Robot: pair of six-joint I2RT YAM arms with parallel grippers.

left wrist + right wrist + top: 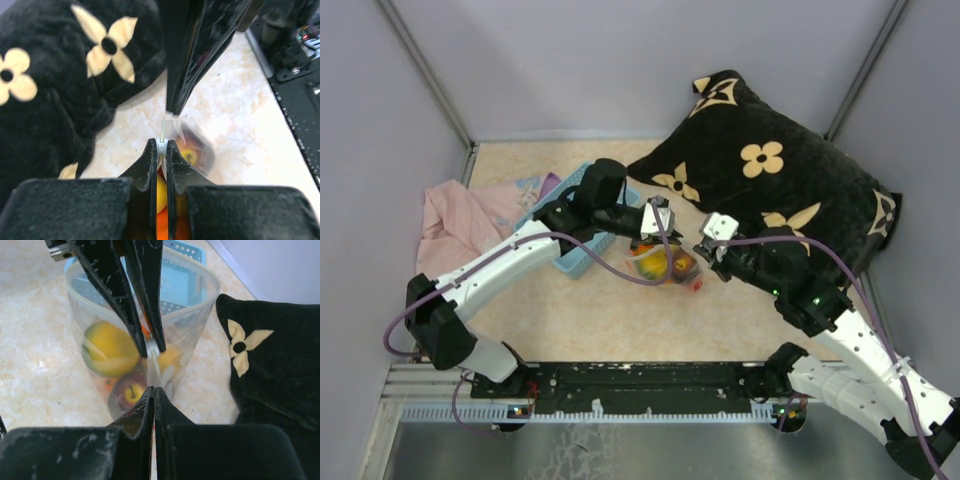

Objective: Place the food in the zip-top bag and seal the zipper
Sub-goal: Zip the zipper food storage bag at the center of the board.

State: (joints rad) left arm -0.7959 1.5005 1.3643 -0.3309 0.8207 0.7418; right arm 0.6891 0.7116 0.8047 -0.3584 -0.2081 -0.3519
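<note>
Zip-top bag (196, 315) x1, ~4 food pcs (110, 347) inside, L fingers (154, 153) + R fingers (152, 396) clamped tight on zipper (163, 131)

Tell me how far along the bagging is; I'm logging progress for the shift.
Done: the food sits inside the zip-top bag, yellow and red pieces showing through. In hand: the left gripper and right gripper each have fingers shut on the zipper edge. Left: running the seal closed; how much is already sealed cannot be told.

Left arm (510, 262) faces right arm (800, 290), jaws pinched
</note>
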